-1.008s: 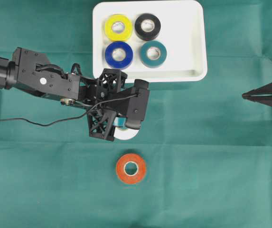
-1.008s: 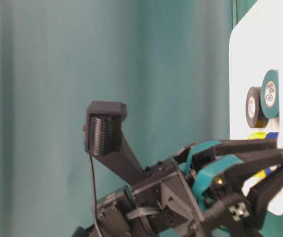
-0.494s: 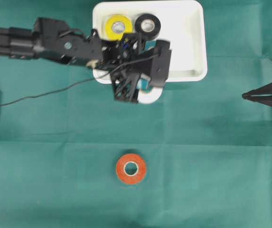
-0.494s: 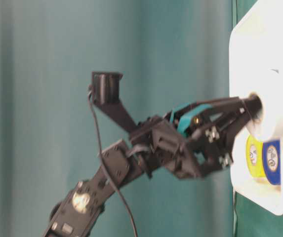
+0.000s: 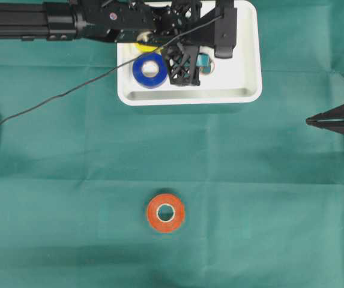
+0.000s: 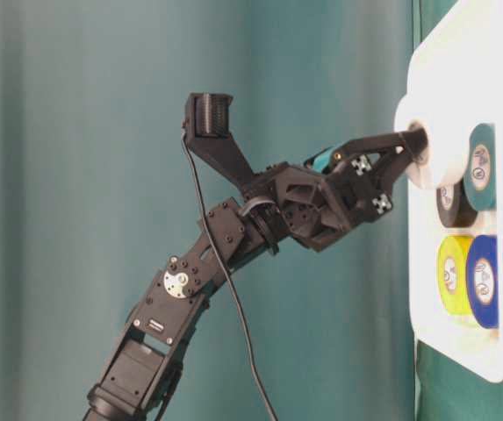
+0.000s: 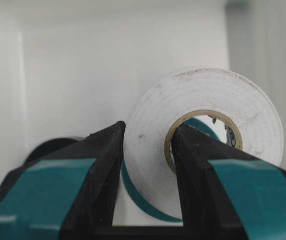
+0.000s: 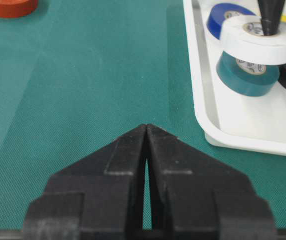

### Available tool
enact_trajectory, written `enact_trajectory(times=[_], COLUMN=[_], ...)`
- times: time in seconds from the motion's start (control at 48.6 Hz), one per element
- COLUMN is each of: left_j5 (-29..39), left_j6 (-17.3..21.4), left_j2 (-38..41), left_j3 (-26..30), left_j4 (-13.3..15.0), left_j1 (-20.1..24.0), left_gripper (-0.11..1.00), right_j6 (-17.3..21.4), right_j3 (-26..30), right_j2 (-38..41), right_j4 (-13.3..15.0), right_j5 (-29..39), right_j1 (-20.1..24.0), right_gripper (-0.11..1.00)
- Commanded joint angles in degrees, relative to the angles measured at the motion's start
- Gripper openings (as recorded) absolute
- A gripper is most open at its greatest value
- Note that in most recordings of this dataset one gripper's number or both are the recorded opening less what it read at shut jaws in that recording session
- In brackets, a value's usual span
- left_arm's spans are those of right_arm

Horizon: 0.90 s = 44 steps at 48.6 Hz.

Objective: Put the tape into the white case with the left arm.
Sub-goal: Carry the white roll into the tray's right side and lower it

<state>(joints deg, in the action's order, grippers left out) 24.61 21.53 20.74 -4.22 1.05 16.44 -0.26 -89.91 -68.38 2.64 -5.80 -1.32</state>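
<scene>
A white tape roll (image 7: 202, 140) hangs in my left gripper (image 7: 145, 135), which is shut on its wall with one finger outside and one inside the core. In the table-level view the left gripper (image 6: 413, 142) holds the white roll (image 6: 431, 158) just above the white case (image 6: 462, 53), over the teal roll (image 6: 479, 167). The right wrist view shows the white roll (image 8: 260, 40) resting on or just over the teal roll (image 8: 245, 75). An orange tape roll (image 5: 165, 212) lies flat on the green cloth. My right gripper (image 8: 146, 127) is shut and empty.
Inside the white case (image 5: 247, 90) lie a blue roll (image 5: 149, 69), a yellow roll (image 6: 451, 274) and a black roll (image 6: 451, 206). The left arm's cable (image 5: 57, 96) trails over the cloth. The right gripper (image 5: 310, 121) sits at the right edge.
My left arm has carried the white roll up from the cloth near the orange roll, over the case's near rim, to a spot above the teal roll. The right arm has not moved.
</scene>
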Motion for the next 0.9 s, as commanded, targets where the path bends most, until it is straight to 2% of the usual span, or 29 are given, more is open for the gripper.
enact_trajectory(times=[0.0,0.576,0.596,0.781,0.843,0.884], left_j5=[-0.35,-0.35,-0.35,-0.35,-0.44,-0.44], left_j6=[-0.18,-0.44,-0.53,-0.53,-0.53,-0.53], left_j2=[-1.23,-0.44,-0.44,-0.62,-0.79,-0.88], left_j3=[2.46,2.55,2.64,2.55,2.46,2.37], left_j4=[0.18,0.18,0.18,0.18,0.18,0.18], left_j1=[0.26,0.0,0.0,-0.44,-0.53,-0.7], left_gripper=[0.28,0.29,0.32,0.85,0.96,0.99], right_j6=[0.0,0.0,0.0,0.0,0.0,0.0], right_j3=[0.7,0.62,0.62,0.7,0.7,0.7], right_j2=[0.35,0.35,0.35,0.35,0.35,0.35], right_j4=[0.09,0.18,0.18,0.18,0.18,0.09], right_j5=[-0.62,-0.62,-0.62,-0.62,-0.62,-0.53], right_j1=[-0.09,-0.09,-0.09,-0.09,-0.09,-0.09], right_gripper=[-0.09,-0.09,-0.09,-0.09,-0.09,-0.09])
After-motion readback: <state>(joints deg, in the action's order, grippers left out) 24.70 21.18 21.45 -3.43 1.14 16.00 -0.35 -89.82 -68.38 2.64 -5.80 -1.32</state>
